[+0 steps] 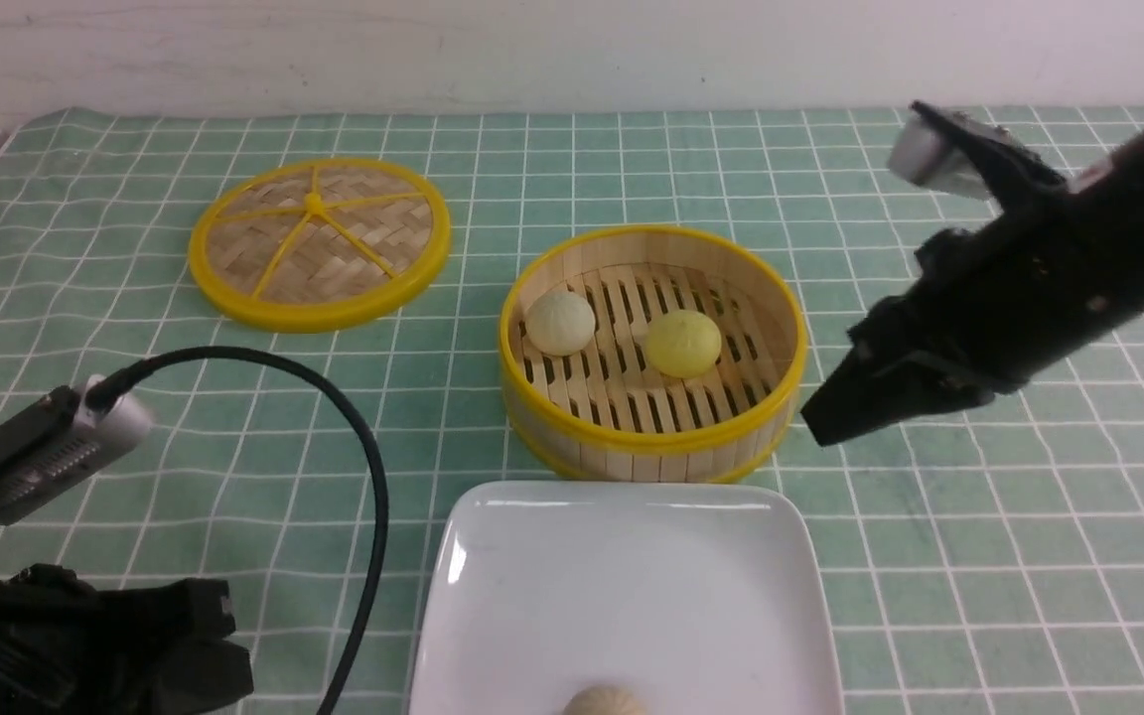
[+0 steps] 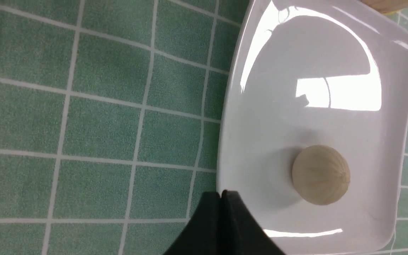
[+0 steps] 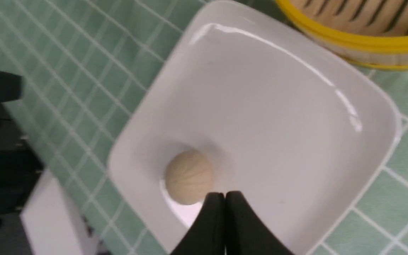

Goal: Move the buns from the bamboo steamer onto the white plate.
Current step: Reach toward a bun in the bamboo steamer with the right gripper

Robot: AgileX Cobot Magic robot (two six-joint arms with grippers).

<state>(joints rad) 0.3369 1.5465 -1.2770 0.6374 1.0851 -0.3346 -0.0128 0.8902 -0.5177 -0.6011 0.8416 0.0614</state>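
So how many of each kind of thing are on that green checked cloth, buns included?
Bamboo steamer: 1
White plate: 1
Woven lid: 1
Buns: 3 (cream-white bun and pale yellow bun in the steamer, beige bun on the plate)
Total: 6

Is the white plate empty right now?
No, the left wrist view shows one brownish beige bun sitting on the white plate, close to one edge.
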